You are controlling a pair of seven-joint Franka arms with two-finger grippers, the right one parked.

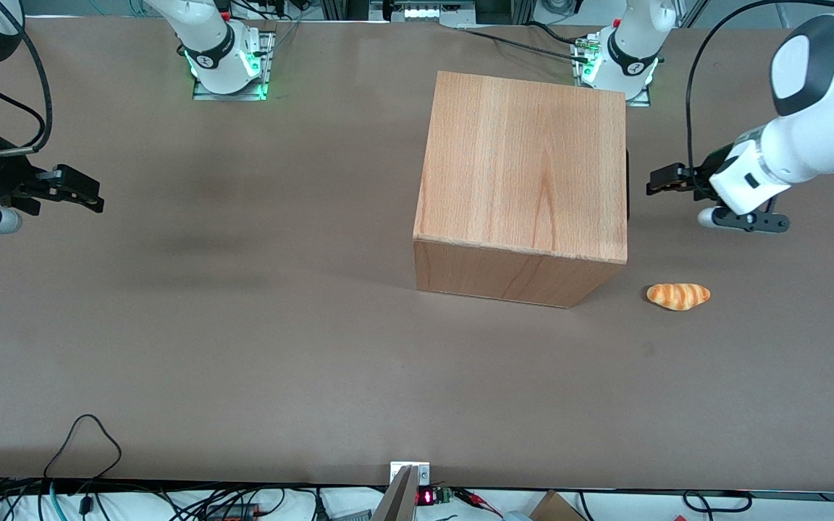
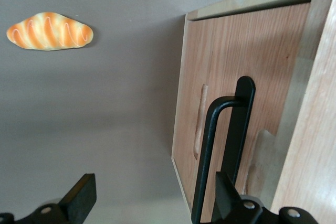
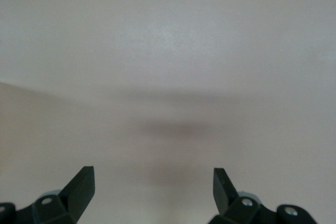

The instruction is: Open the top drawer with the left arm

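The wooden cabinet point(image 1: 525, 166) stands on the table with its drawer fronts facing the working arm's end. In the front view the top drawer shows only as a dark sliver of handle point(image 1: 628, 184) at the cabinet's edge, with no tray drawn out. The left wrist view shows the wooden front panel point(image 2: 262, 51) and its slim black bar handle point(image 2: 209, 145). My left gripper point(image 1: 654, 184) point(image 2: 155, 195) hangs level in front of that face, open. The bar lies between the fingers, close to one fingertip point(image 2: 226, 190) and not clamped.
A striped orange bread roll point(image 1: 677, 296) point(image 2: 50, 31) lies on the brown table point(image 1: 243, 325), nearer the front camera than my gripper. The arm bases point(image 1: 616, 61) stand at the table's back edge. Cables point(image 1: 87, 441) trail along the front edge.
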